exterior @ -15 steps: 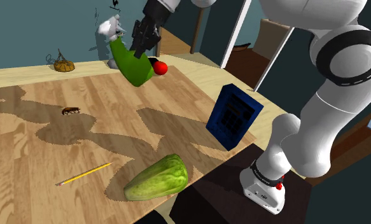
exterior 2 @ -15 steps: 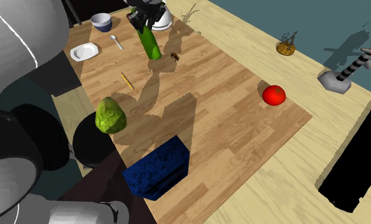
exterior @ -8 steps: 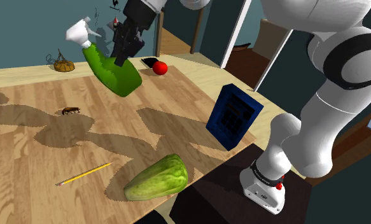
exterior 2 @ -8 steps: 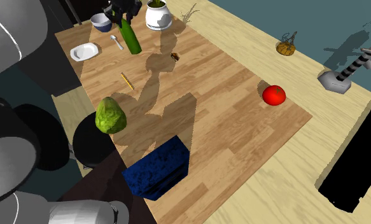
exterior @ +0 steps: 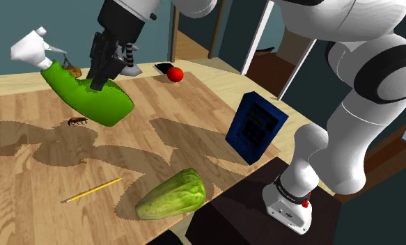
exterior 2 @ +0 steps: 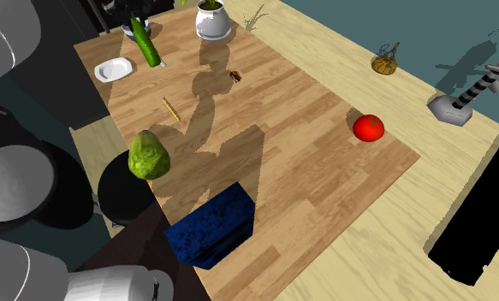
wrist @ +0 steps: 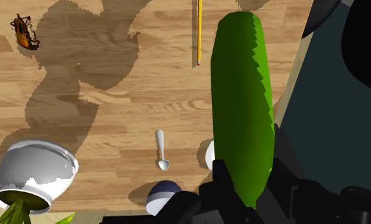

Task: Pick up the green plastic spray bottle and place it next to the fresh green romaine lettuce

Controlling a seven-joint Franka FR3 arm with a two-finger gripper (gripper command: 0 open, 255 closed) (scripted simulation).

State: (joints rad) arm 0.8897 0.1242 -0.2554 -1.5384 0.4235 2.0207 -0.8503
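My black gripper is shut on the green spray bottle, which hangs tilted in the air with its white nozzle pointing toward the shoulder view's left. In the wrist view the bottle's green body runs out from between my fingers. From the second exterior view the bottle hangs over the table's far corner. The romaine lettuce lies on the wooden table near its front edge, well away from the bottle; it is also seen as a green head in the second exterior view.
A yellow pencil lies beside the lettuce. A dark blue box stands at the table's right edge, a red tomato at the back. A brown bug, white pot, plate, spoon and bowl are nearby.
The gripper has carried the bottle toward the shoulder view's left and lower, tilting it further; in the second exterior view it moved toward the upper left corner.
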